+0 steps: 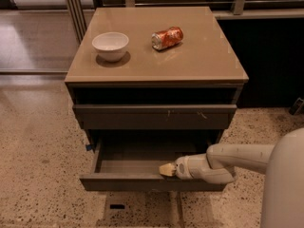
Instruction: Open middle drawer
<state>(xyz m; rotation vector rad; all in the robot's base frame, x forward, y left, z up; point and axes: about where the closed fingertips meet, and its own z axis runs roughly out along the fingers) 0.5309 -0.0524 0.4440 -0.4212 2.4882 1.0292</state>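
Observation:
The middle drawer [152, 182] is a plain dark grey-brown handleless front. It stands pulled out from the cabinet, its inside open to view and apparently empty. A small blue bit [88, 147] shows at its left end. My gripper [167, 170] is at the drawer's front edge, right of centre, its tan tip resting on or just inside the top lip. The pale arm [228, 161] reaches in from the right. The top drawer [154, 116], with pale scratch marks, is closed. The lowest front is hidden under the open drawer.
A white bowl [110, 45] and an orange can [167, 38] lying on its side are on the cabinet top [199, 61]. My white body [285, 189] fills the lower right. Speckled floor [38, 156] surrounds the cabinet, and a dark wall is at the right.

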